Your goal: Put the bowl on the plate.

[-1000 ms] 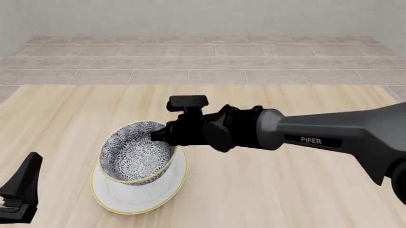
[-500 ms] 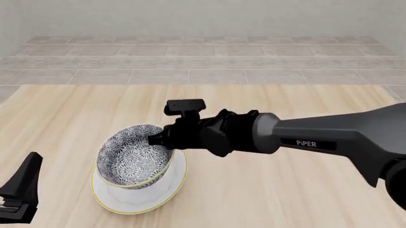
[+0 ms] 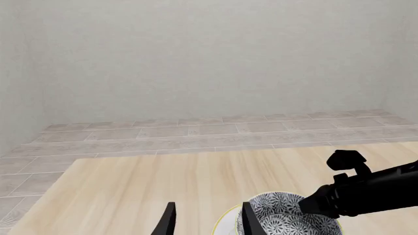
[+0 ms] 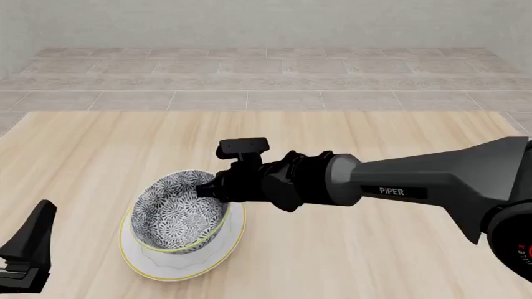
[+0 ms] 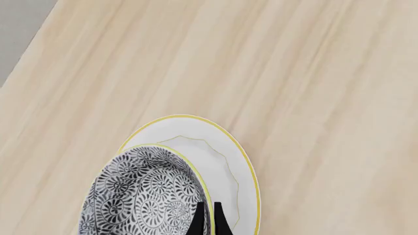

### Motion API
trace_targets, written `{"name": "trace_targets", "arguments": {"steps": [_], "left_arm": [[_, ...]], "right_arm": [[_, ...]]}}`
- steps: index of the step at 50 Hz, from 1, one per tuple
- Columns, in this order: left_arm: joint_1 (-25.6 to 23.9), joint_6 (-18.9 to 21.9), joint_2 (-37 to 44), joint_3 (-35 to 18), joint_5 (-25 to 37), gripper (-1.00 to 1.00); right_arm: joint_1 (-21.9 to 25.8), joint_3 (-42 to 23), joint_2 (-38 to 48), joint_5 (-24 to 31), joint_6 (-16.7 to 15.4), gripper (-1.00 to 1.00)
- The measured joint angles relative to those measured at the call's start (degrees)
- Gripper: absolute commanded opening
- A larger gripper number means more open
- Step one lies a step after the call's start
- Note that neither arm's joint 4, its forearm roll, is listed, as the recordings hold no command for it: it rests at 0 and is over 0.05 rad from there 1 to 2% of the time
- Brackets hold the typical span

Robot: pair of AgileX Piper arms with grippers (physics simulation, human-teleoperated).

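The patterned grey-and-white bowl (image 4: 177,212) is inside the rim of the white plate (image 4: 187,263), near the table's front left, still tilted a little. My right gripper (image 4: 209,190) is shut on the bowl's right-hand rim, one finger inside and one outside. In the right wrist view its fingertips (image 5: 199,221) pinch the yellowish rim of the bowl (image 5: 140,196), with the plate (image 5: 216,152) showing beyond it. I cannot tell whether the bowl's base touches the plate. My left gripper (image 3: 207,223) is open and holds nothing, low at the front left, apart from the bowl (image 3: 287,220).
The light wooden table (image 4: 374,255) extends to the right and behind the plate. A tiled floor (image 4: 266,81) and a grey wall lie past the table's far edge. The right arm (image 4: 415,184) crosses the table from the right.
The right gripper has lowered with the bowl. The bowl has dropped toward the plate and stands less tilted. The left gripper has stayed put.
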Motion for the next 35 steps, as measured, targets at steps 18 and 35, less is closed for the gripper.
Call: {"name": "trace_targets", "arguments": {"steps": [18,35], "left_arm": [[0.0,0.07,0.0,0.02,-0.09,1.0],[-0.03,0.15,0.0,-0.06,-0.01,1.0]], "right_arm": [[0.13,0.45,0.94,-0.83,0.18,-1.0],[0.16,0.49,1.39,-1.03,0.16,-1.0]]}}
